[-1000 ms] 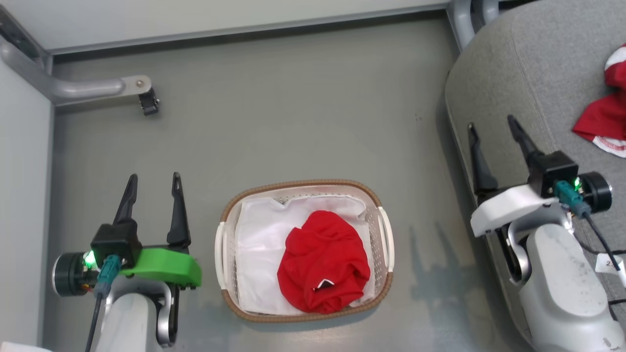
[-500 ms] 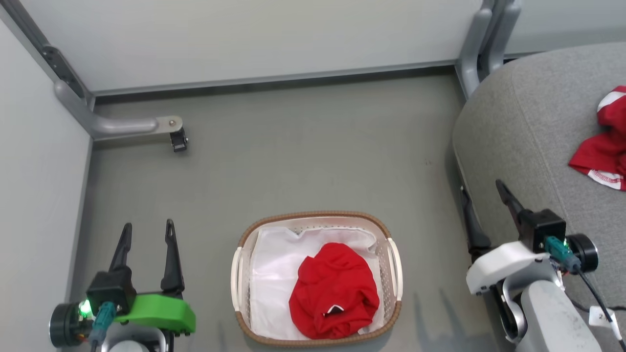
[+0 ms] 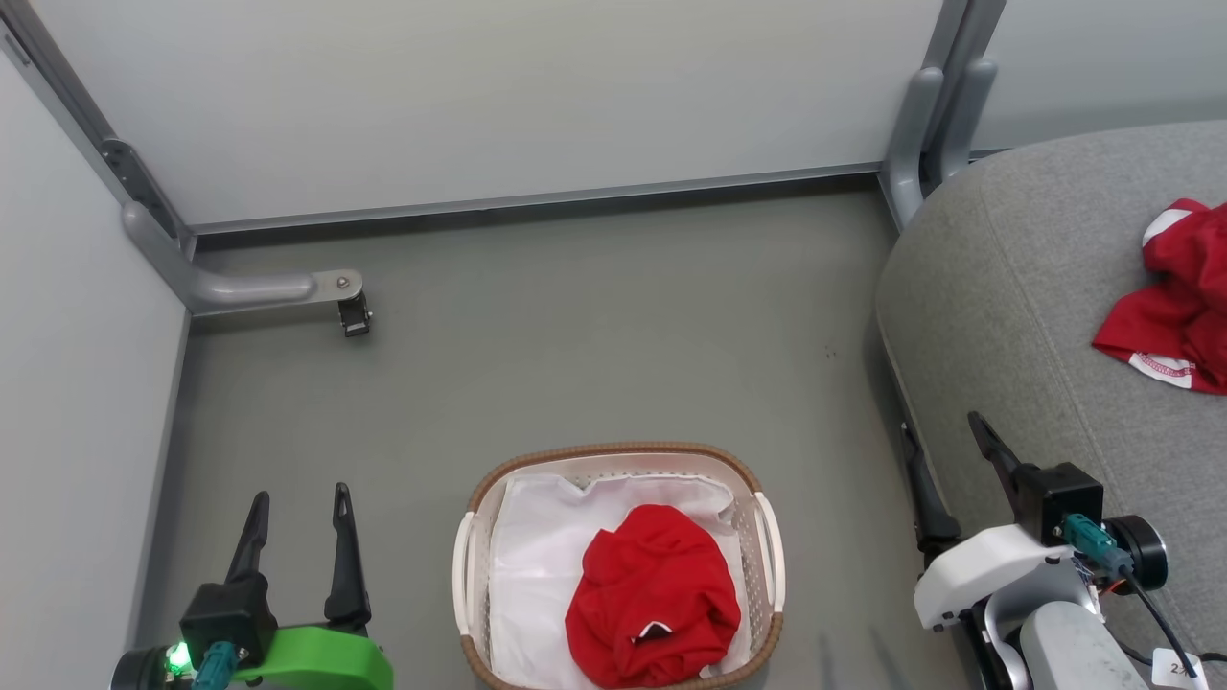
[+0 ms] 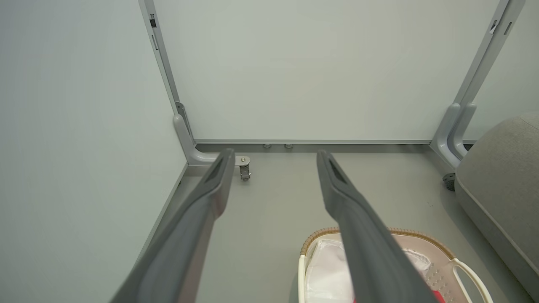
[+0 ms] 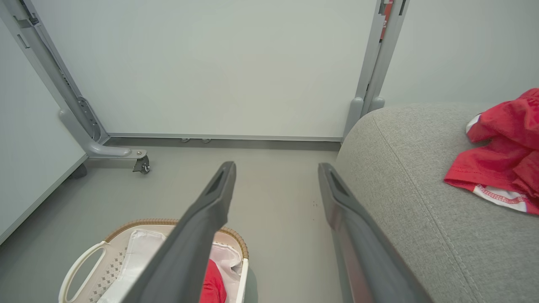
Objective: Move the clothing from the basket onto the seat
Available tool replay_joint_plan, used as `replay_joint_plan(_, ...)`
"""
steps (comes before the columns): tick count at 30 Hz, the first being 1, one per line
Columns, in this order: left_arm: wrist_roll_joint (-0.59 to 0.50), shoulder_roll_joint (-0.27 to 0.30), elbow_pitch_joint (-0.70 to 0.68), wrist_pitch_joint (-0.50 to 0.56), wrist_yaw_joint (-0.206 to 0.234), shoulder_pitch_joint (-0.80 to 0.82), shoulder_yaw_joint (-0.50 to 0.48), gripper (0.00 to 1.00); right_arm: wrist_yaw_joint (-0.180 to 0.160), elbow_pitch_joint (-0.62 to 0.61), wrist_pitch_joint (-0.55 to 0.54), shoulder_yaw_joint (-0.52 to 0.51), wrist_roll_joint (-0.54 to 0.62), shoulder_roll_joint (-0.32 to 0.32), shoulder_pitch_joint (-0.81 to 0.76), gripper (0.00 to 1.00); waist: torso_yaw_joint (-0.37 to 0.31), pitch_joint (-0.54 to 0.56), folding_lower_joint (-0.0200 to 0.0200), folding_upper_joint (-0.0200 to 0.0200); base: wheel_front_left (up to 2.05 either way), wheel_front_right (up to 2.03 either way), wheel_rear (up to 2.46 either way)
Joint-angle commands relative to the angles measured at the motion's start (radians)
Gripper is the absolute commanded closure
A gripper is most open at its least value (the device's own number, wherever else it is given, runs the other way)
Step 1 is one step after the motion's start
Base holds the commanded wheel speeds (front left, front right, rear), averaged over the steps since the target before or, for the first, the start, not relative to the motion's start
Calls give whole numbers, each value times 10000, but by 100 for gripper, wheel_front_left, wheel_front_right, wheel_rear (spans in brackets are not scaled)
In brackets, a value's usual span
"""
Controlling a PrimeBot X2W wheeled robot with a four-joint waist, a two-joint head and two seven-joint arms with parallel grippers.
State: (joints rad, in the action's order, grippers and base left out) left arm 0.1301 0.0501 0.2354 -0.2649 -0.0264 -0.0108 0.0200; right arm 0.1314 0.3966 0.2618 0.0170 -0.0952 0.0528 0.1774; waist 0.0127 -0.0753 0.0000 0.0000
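A crumpled red garment [image 3: 652, 599] lies in the white basket [image 3: 613, 448] with the brown rim, on its white liner cloth [image 3: 537, 556]. A second red garment [image 3: 1174, 297] with a white trim band rests on the grey seat [image 3: 1035, 316] at the right. My left gripper [image 3: 299, 498] stands open left of the basket, nothing between its fingers. My right gripper [image 3: 941, 426] is open and bare at the seat's front edge. The left wrist view shows the left gripper [image 4: 275, 153] above the floor, the basket [image 4: 421, 235] at lower right. The right gripper [image 5: 276, 166] sits between basket [image 5: 139, 222] and seat [image 5: 421, 189].
Pale wall panels close off the back and the left. A grey metal foot with a caster [image 3: 350, 311] juts onto the floor at the left, and a grey post [image 3: 925, 125] stands by the seat's far corner. Bare grey floor [image 3: 594, 316] lies beyond the basket.
The head camera has tilted up: the back wall has come into view, and the basket and both grippers sit lower in the picture. Both grippers stay open and the garments lie as before.
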Motion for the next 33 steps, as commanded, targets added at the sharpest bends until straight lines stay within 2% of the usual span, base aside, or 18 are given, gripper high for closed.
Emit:
replay_joint_plan(1,69,16,4,9,20,-59,-4,0,-14,-5,47,8,-56,19,5,0,-4,-32,0,0,0,0,0)
replay_joint_plan(11,411,17,324,9,-146,577,726,0,-14,-225,47,110,58,11,735,0,-215,-944,0,0,0,0,0)
replay_joint_plan(27,854,25,1503,9,-410,2463,2335,0,-14,-1105,47,418,-176,-1,2190,0,-1023,-3465,0,0,0,0,0)
replay_joint_plan(33,668,31,2206,8,-577,3308,2860,0,-14,-1337,47,582,-194,-2,2686,0,-1335,-4454,0,0,0,0,0)
